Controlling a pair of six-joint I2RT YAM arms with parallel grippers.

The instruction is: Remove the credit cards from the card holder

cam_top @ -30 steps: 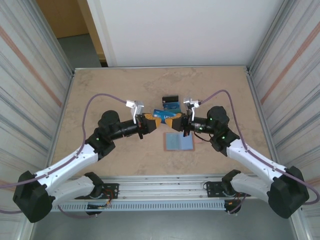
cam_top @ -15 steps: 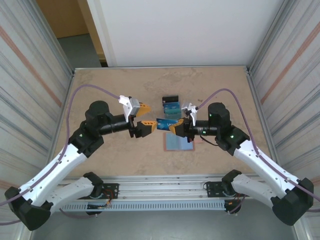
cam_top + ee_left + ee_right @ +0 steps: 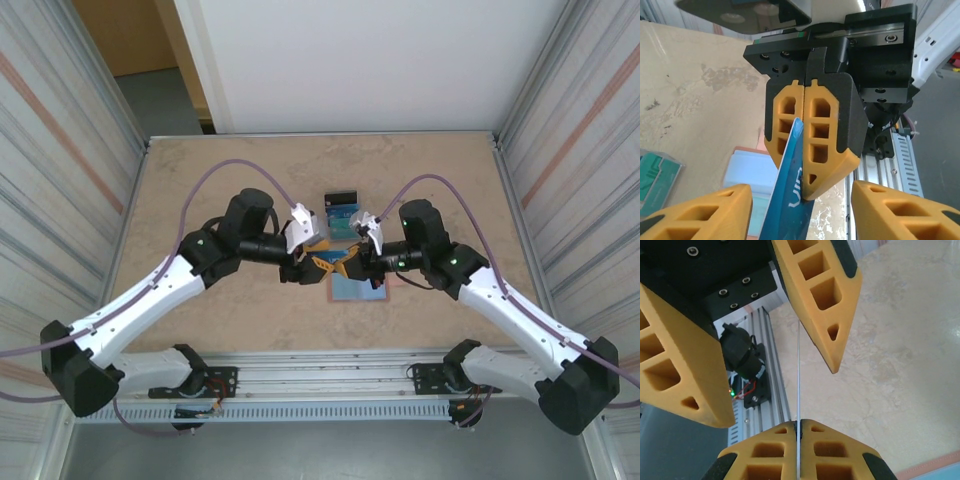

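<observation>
Cards mostly out, 1 caught mid-air between the arms

Blue card [image 3: 787, 210] is clear of the card holder [image 3: 357, 285] and held edge-on above the table, pinched at 1 end by the right gripper [image 3: 801, 172], whose fingers are pressed together on it. The holder lies spread flat on the table just below and nearer the bases, its blue-grey inside up. A black, a blue and a teal card [image 3: 657, 175] lie on the table beyond it, so 3 look done and this is the 4th. Whether any remain in the pockets I cannot tell. The left gripper [image 3: 775, 392] faces the right one nose to nose, its fingers spread either side of the card with gaps showing, grasping nothing. Both arms reach inward from their bases, meeting over the table's middle.
</observation>
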